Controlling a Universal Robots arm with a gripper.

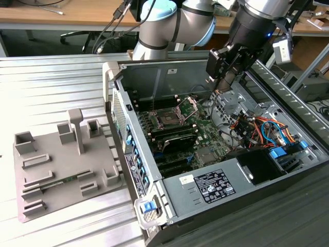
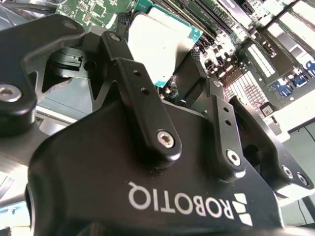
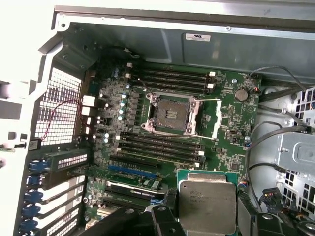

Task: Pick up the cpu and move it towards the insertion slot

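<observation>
1. Black finger links of my hand [image 2: 167, 73] sit closest to the lens in the second wrist view, closed on the cpu [image 2: 160, 46] from two opposite sides.
2. Cpu appearance: flat square, pale silvery face, thin green rim; in the first wrist view [image 3: 206, 204] its near edge is cut off by the frame.
3. Cpu position: held clear above the green motherboard [image 3: 226, 128], well apart from the insertion slot [image 3: 170, 115].
4. Insertion slot: dark square socket in a silver frame, its bracket swung open, lying between two banks of long black memory slots [image 3: 162, 147].
5. Exterior view: my hand [image 1: 223, 85] hangs above the open computer case [image 1: 205, 188]; the cpu is too small to make out there.
6. Grey fixture plate [image 1: 56, 170] lies on the desk [image 1: 31, 92], beside the case.
</observation>
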